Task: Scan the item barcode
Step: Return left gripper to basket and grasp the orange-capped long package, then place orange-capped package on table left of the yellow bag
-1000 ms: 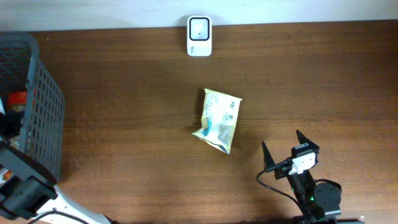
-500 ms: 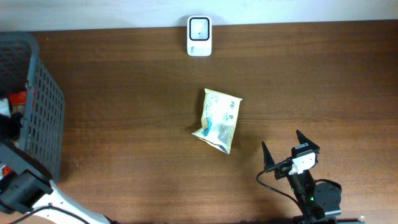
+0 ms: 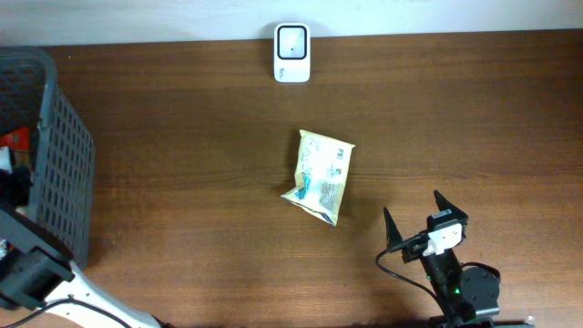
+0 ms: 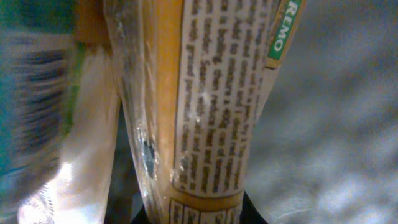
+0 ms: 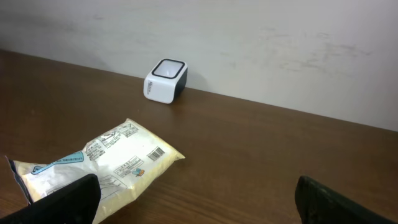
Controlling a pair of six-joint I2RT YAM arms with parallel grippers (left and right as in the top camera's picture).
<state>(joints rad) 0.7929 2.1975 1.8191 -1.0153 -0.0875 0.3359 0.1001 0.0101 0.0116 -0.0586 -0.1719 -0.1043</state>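
Overhead, the left gripper [image 3: 13, 189] reaches into the basket [image 3: 64, 173] at the table's [image 3: 182, 137] left edge, probably to fetch an item. A yellow packet [image 4: 205, 106] fills its wrist view, and the jaws have closed on it. This arm has shifted slightly since a second ago. Mid-table, a pale bag [image 3: 320, 175] lies barcode-up, well apart from the scanner [image 3: 292, 41], unmoved. The right gripper [image 3: 413, 206] waits with jaws spread wide.

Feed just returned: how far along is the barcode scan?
Done: nothing shows a scan; a pale plastic packet lies on the brown wooden table, apart from the white box-shaped scanner. In hand: the left arm reaches into the grey mesh basket, a yellow printed packet filling its camera; now gripped. Left: the scan itself. The right gripper is open.
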